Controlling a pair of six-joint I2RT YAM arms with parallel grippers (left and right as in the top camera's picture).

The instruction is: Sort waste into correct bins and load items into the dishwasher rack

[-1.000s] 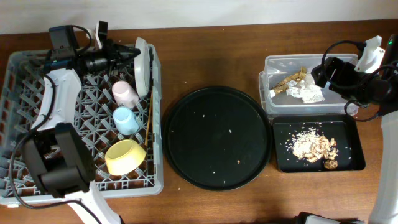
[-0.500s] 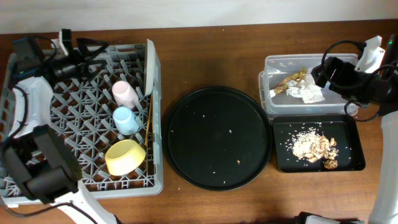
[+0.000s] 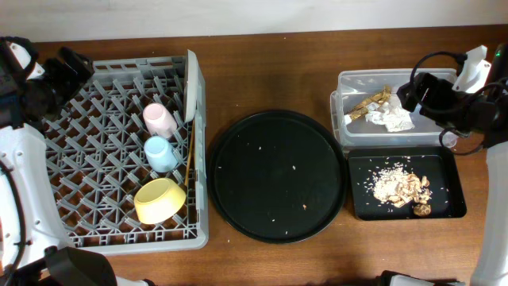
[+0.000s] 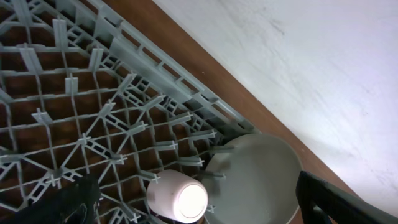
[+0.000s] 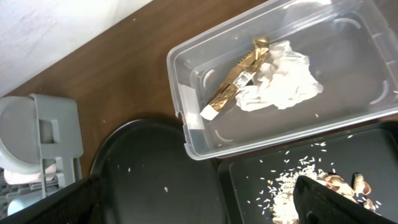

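Nearest to us, the yellow bowl (image 3: 159, 200) sits tilted among the pegs at the near right of the grey dishwasher rack (image 3: 87, 199). Across the wooden table (image 3: 278, 63), on the right, the shallow black tray (image 3: 446, 168) holds the beige-brown food scraps (image 3: 399, 187). Between rack and bins lies the large round black tray (image 3: 278, 151), with only a few crumbs on it. Farther back in the rack we find the blue cup (image 3: 160, 152), then the pink cup (image 3: 159, 119) just beyond it, and the thin wooden chopsticks (image 3: 190, 155) running alongside both cups by the rack's right wall. Behind the shallow tray, touching it, stands the clear tub (image 3: 341, 111), with the crumpled paper wad (image 3: 393, 119) and the gold-brown wrapper strip (image 3: 369, 105) lying together inside. The right gripper (image 3: 409, 94) hangs over the tub's right part; in its wrist view its fingers (image 5: 339, 202) are spread wide with nothing between them. At the rack's far right the white plate (image 3: 191, 86) stands on edge. Farthest off, the left gripper (image 3: 73, 70) hovers at the rack's far left corner, its fingers (image 4: 71, 205) also wide apart and empty.
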